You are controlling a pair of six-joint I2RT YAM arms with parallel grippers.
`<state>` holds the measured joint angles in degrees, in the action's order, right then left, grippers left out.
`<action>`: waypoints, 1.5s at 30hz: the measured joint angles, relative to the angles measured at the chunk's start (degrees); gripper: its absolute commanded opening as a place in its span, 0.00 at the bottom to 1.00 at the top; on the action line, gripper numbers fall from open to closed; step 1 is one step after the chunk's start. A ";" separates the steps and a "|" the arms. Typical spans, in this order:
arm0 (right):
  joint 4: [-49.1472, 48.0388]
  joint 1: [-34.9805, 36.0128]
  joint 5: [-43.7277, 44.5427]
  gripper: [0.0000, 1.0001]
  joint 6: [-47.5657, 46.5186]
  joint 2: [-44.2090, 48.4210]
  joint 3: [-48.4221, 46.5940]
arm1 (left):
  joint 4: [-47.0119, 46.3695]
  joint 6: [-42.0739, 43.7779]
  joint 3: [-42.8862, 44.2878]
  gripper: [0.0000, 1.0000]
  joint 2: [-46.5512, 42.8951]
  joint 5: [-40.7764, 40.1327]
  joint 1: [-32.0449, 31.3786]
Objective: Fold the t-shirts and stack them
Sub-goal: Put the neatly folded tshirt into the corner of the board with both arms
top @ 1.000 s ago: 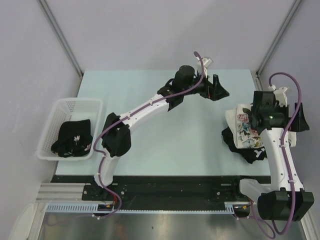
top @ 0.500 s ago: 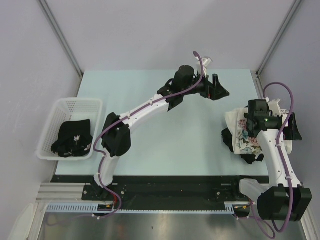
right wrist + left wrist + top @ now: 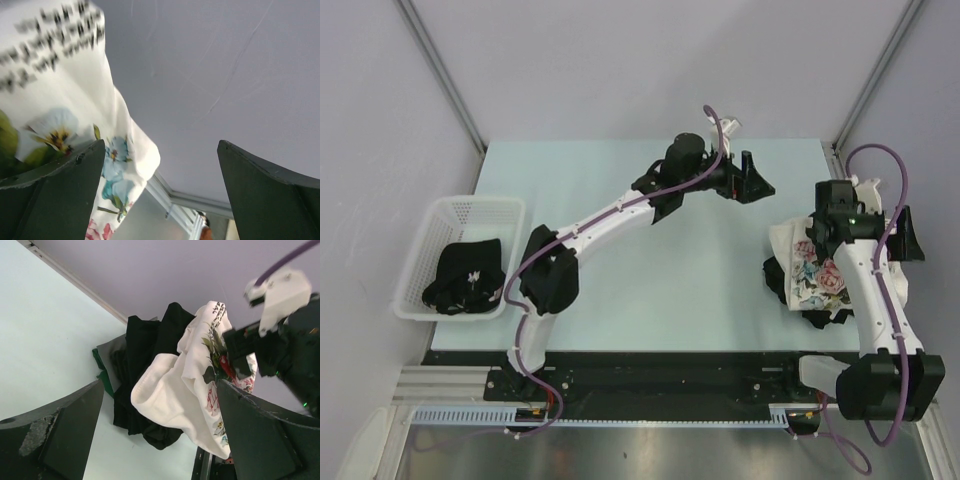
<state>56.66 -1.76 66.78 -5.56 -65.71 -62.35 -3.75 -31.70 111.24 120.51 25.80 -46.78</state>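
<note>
Left arm (image 3: 610, 212): you see white shell links with black joint housings.
Right arm (image 3: 876, 300): same white links, black block at base.
Left gripper (image 3: 159, 384): black; wedge fingers (image 3: 65, 430), one chipped grey.
Right gripper (image 3: 160, 145): black wedges too.
Cables (image 3: 715, 130): purple, looping just behind each gripper.

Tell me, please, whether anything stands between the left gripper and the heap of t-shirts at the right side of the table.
Nothing visible does. The left gripper hangs with jaws open, facing the cream t-shirt and black t-shirts across bare table. The right gripper is at the heap's far side, not in between.
</note>
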 measured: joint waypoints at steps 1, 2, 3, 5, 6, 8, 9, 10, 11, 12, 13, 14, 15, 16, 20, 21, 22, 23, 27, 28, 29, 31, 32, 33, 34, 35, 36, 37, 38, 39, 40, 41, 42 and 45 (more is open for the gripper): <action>0.07 0.44 0.00 1.00 0.20 -1.01 -1.95 | -0.04 0.02 -0.66 1.00 -0.28 0.02 0.02; 0.00 0.81 0.00 1.00 0.55 -2.01 -3.89 | 0.02 0.02 -1.07 1.00 -0.52 0.07 0.04; -0.02 1.42 -0.02 1.00 1.01 -2.78 -5.49 | 0.04 0.04 -1.49 1.00 -0.72 0.07 0.04; 0.09 2.62 -0.02 1.00 1.81 -4.07 -7.96 | 0.17 0.20 -2.38 1.00 -1.31 0.07 0.07; -0.02 3.21 -0.04 0.99 2.25 -4.70 -8.83 | 0.37 0.26 -2.73 1.00 -1.66 0.04 0.07; -0.11 4.09 -0.17 1.00 3.10 -6.34 -9.73 | 0.72 0.37 -3.34 1.00 -2.47 0.04 0.07; -0.15 4.35 -0.28 1.00 3.65 -7.37 -9.79 | 0.87 0.55 -3.69 1.00 -2.97 0.02 0.07; -0.09 4.39 -0.37 1.00 4.13 -8.48 -9.79 | 1.01 0.70 -3.98 1.00 -3.37 0.04 0.07; -0.11 4.37 -0.42 1.00 4.55 -9.92 -9.79 | 0.96 0.81 -4.50 1.00 -4.04 0.00 0.07; -0.24 4.31 -0.42 1.00 4.66 -11.52 -9.79 | 1.14 0.96 -5.29 0.99 -4.90 0.00 0.09; -0.63 4.26 -0.31 1.00 4.59 -13.42 -9.79 | 1.22 1.29 -5.99 1.00 -5.60 0.02 0.11; -1.05 4.17 -0.22 1.00 4.46 -14.73 -9.79 | 1.33 1.42 -6.62 0.99 -6.29 0.00 0.13; -1.97 4.04 0.13 1.00 3.96 -16.48 -9.79 | 1.40 1.79 -7.78 1.00 -7.32 0.00 0.17; -2.80 3.91 0.39 1.00 3.45 -17.51 -9.79 | 1.38 1.99 -8.68 1.00 -8.17 -0.02 0.24; -7.54 3.41 1.42 0.99 0.59 -21.40 -9.79 | 1.60 2.95 -12.41 0.99 -11.50 -0.09 0.61; -8.55 3.34 1.53 1.00 0.04 -22.08 -9.79 | 1.66 3.32 -13.11 1.00 -12.13 -0.09 0.72; -9.31 3.34 1.60 1.00 -0.39 -22.71 -9.79 | 1.75 3.56 -13.73 1.00 -12.68 -0.11 0.83; -9.77 3.34 1.75 1.00 -0.48 -23.26 -9.81 | 1.79 3.78 -14.14 0.99 -13.09 -0.11 0.96; -9.35 3.39 1.81 1.00 0.76 -24.65 -10.12 | 1.81 3.98 -14.93 0.99 -13.79 -0.13 1.53; -9.07 3.37 1.88 1.00 1.16 -24.79 -10.19 | 1.77 4.00 -14.93 1.00 -13.79 -0.13 1.75; -8.94 3.37 1.97 1.00 1.36 -24.85 -10.23 | 1.79 3.93 -14.93 0.99 -13.79 -0.11 1.99; -8.94 3.41 2.38 1.00 1.31 -24.85 -10.23 | 1.73 3.80 -14.93 0.99 -13.79 -0.11 2.58; -9.18 3.43 2.51 1.00 0.96 -24.85 -10.23 | 1.73 3.72 -14.93 0.99 -13.79 -0.11 2.84; -9.60 3.48 2.62 1.00 0.35 -24.83 -10.27 | 1.70 3.69 -14.93 0.99 -13.79 -0.11 3.10; -9.90 3.56 2.62 1.00 -0.42 -24.83 -10.51 | 1.70 3.69 -14.93 1.00 -13.79 -0.11 3.26; -10.16 3.69 2.60 0.99 -1.07 -24.83 -11.02 | 1.70 3.69 -14.93 1.00 -13.79 -0.09 3.37; -10.47 3.98 2.60 1.00 -1.86 -24.83 -11.74 | 1.70 3.69 -14.93 0.99 -13.79 -0.11 3.54; -10.58 4.17 2.56 1.00 -2.32 -24.83 -12.83 | 1.70 3.69 -14.93 1.00 -13.79 -0.11 3.65; -10.67 4.59 2.45 1.00 -2.73 -24.83 -14.27 | 1.70 3.69 -14.93 1.00 -13.79 -0.11 3.74; -10.75 5.27 2.36 1.00 -3.10 -24.83 -15.93 | 1.70 3.69 -14.93 1.00 -13.79 -0.11 3.80; -10.29 6.21 2.21 1.00 -3.17 -24.83 -17.97 | 1.73 3.72 -14.93 0.99 -13.79 -0.11 3.85; -9.75 7.39 1.90 1.00 -3.04 -24.94 -20.44 | 1.75 3.76 -14.93 0.99 -13.79 -0.20 3.87; -8.90 8.81 1.18 1.00 -2.36 -25.16 -23.28 | 1.88 3.82 -14.93 1.00 -13.79 -0.50 3.98; -3.61 12.72 -3.13 1.00 1.22 -27.65 -35.69 | 3.50 4.87 -15.30 1.00 -14.19 -2.32 4.22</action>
<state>53.06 10.96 63.66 -4.34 -93.36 -98.04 -0.25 -26.83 95.94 106.32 23.49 -42.57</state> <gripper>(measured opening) 0.994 0.994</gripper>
